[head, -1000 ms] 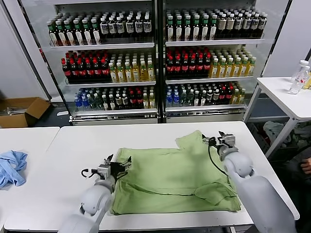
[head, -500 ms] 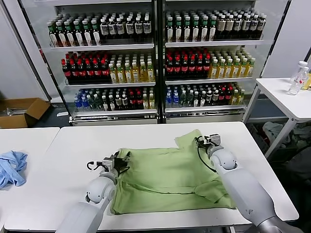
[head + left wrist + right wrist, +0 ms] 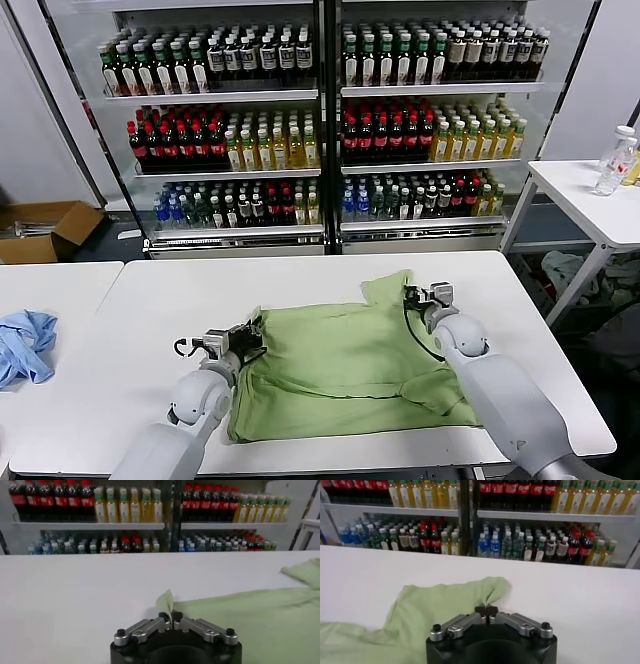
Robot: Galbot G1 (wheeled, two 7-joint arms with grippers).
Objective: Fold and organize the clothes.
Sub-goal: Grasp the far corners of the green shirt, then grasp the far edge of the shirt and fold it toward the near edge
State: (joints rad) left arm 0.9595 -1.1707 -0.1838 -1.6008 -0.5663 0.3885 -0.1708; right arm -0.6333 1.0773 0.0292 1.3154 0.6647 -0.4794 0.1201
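The light green T-shirt (image 3: 345,360) lies spread on the white table, plain side up; no print shows. My left gripper (image 3: 253,335) is shut on the shirt's left upper corner, a small fold of cloth (image 3: 165,601) pinched between its jaws (image 3: 171,617). My right gripper (image 3: 412,296) is shut on the edge of the sleeve (image 3: 390,290) at the shirt's far right, the cloth (image 3: 445,605) pinched at the jaw tips (image 3: 486,610). The shirt's lower right part (image 3: 440,390) is folded over.
A light blue garment (image 3: 25,345) lies on the neighbouring table at far left. Behind the table stand drink coolers (image 3: 320,120) full of bottles. A side table (image 3: 590,195) with bottles is at the right. A cardboard box (image 3: 45,230) sits on the floor at left.
Both grippers have come down and closed on the cloth. The shirt has hardly moved.
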